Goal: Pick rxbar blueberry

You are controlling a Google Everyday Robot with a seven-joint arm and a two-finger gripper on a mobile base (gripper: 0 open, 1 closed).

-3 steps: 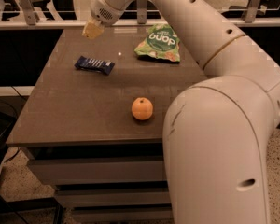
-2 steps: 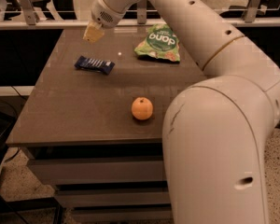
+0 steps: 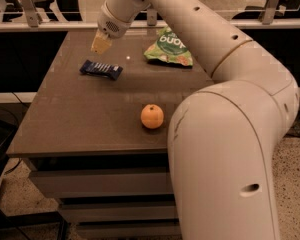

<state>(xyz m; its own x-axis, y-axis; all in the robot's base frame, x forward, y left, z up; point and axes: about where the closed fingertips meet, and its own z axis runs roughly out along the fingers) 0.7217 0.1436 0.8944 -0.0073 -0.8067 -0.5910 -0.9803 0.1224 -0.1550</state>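
The jaws have sunk nearer the flat, dark-blue rxbar blueberry (image 3: 101,69).

Claw (image 3: 101,44) hovers near the rxbar blueberry (image 3: 101,69).

the rxbar blueberry (image 3: 101,69) is wrapped in dark blue with pale lettering. the gripper (image 3: 101,44), held near it, is coloured pale yellow on a white arm (image 3: 230,59). the orange (image 3: 152,116) is coloured orange, the bag (image 3: 168,48) green with white lettering, the table (image 3: 80,124) brown.
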